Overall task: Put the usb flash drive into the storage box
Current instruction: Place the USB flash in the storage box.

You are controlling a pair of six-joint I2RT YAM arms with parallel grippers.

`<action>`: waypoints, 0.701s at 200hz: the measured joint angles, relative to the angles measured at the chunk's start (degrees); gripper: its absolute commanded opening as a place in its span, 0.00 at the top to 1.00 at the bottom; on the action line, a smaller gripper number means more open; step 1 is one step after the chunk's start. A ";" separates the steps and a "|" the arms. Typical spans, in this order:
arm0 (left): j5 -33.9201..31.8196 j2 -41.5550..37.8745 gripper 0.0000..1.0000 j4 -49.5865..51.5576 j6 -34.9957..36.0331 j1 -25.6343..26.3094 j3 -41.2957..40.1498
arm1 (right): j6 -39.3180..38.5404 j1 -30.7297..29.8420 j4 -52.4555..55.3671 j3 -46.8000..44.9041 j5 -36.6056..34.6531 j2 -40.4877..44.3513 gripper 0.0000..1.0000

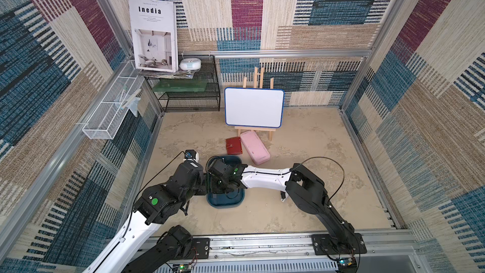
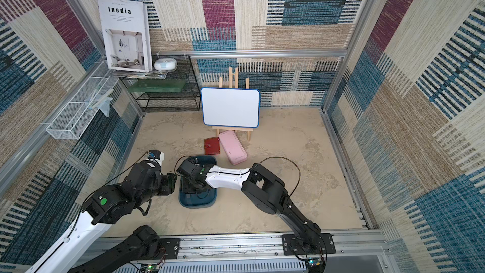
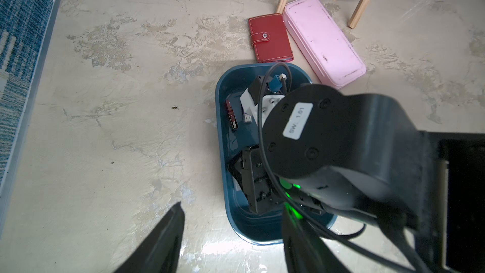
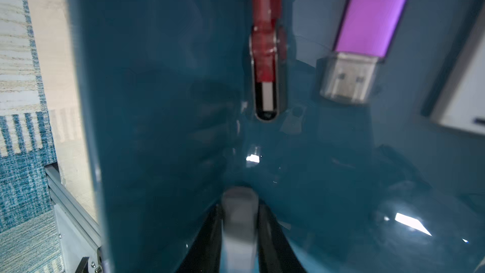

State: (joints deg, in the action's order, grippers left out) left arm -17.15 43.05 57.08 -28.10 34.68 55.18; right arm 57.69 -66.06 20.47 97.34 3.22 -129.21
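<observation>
The storage box [image 1: 225, 204] [image 2: 197, 204], a dark teal tray, lies on the table at front centre. My right gripper [image 4: 239, 207] is down inside it, opening around a grey-white usb flash drive [image 4: 238, 232] that shows blurred between the two black fingers. A red flash drive [image 4: 266, 74] [image 3: 231, 115] and a purple flash drive [image 4: 372, 17] [image 3: 246, 118] lie on the box floor [image 4: 157, 101]. My left gripper [image 3: 232, 206] stands open beside the box [image 3: 223, 127], just outside its rim, with nothing between its fingers. The right wrist hides much of the box in both top views.
A red wallet [image 1: 233, 145] and a pink oblong case [image 1: 254, 147] lie just behind the box. Farther back a whiteboard on a wooden easel [image 1: 254, 107] stands. A black mesh shelf [image 1: 189, 93] fills the back left corner, and a white wire basket [image 1: 110, 116] hangs on the left wall.
</observation>
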 measured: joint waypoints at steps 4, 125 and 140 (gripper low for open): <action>0.00 0.00 0.36 0.00 0.00 0.00 0.00 | 0.04 0.00 0.02 0.02 0.00 -0.02 0.64; -0.02 -0.90 0.36 0.00 0.00 0.00 -0.02 | -2.80 0.52 3.26 -3.41 -6.08 12.39 0.56; -0.02 -0.83 0.36 0.00 -0.02 0.00 -0.02 | -2.80 1.01 3.67 -7.63 -7.96 16.72 0.56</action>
State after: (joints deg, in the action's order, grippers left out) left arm -17.17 42.22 57.08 -28.12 34.68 55.16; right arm 54.89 -65.06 24.14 89.71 -4.73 -112.49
